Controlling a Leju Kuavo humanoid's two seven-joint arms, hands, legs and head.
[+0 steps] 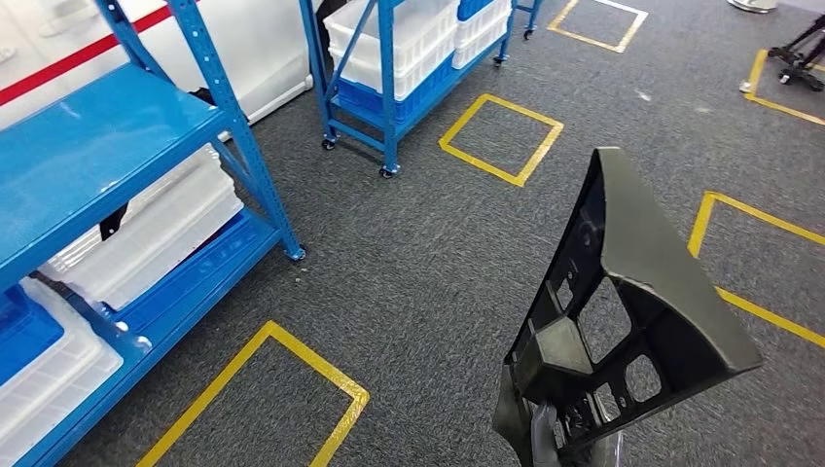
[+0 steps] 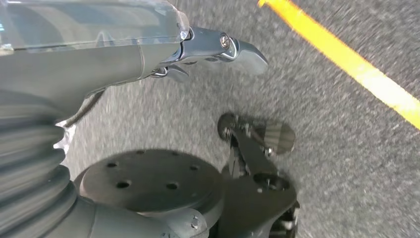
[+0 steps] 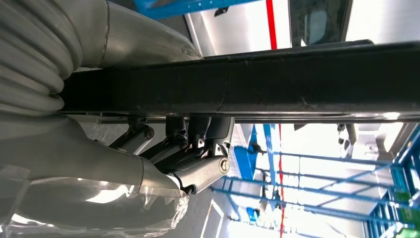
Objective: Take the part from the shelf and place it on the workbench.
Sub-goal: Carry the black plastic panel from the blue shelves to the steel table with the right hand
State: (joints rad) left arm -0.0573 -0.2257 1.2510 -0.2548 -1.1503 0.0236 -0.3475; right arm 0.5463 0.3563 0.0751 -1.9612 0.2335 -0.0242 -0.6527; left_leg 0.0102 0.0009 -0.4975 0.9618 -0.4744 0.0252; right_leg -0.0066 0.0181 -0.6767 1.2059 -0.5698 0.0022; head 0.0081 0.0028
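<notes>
- Head view: one dark grey plastic part (image 1: pixel 623 321), triangular with several cut-outs, is seen at lower right, held up above the grey carpet floor (image 1: pixel 438 253), tilted, its narrow tip pointing up and away.
- Head view: the part is carried from below at its lower end; a bit of the right hand (image 1: pixel 545 433) is glimpsed under it at the bottom edge, mostly hidden by the part.
- Head view: three blue shelf racks are counted: a near rack (image 1: pixel 107 146) at left, a far rack on castors (image 1: pixel 389 97) at top centre and a third just showing at the top edge. The part is well apart from all three.
- Head view: white bins (image 1: pixel 156 229) are stacked on the near rack's lower level, one blue bin (image 1: pixel 24 331) beside them; more white bins are stacked on the far rack. An exact bin count cannot be told.
- Head view: five yellow tape squares are counted on the floor, whole or cut by the edges; nearest one (image 1: pixel 263 399) at bottom left.
- Left wrist view: the left hand (image 2: pixel 218 49) is seen over blurred carpet, fingers (image 2: pixel 247 54) extended, nothing held. One yellow tape line (image 2: pixel 346 64) is crossed at the corner.
- Right wrist view: the part's dark edge (image 3: pixel 277 82) is shown as a long bar, clamped between the right hand's thumb and its dark fingers (image 3: pixel 198 148), which are curled against it. Blue racking (image 3: pixel 317 183) is seen behind, overexposed.
</notes>
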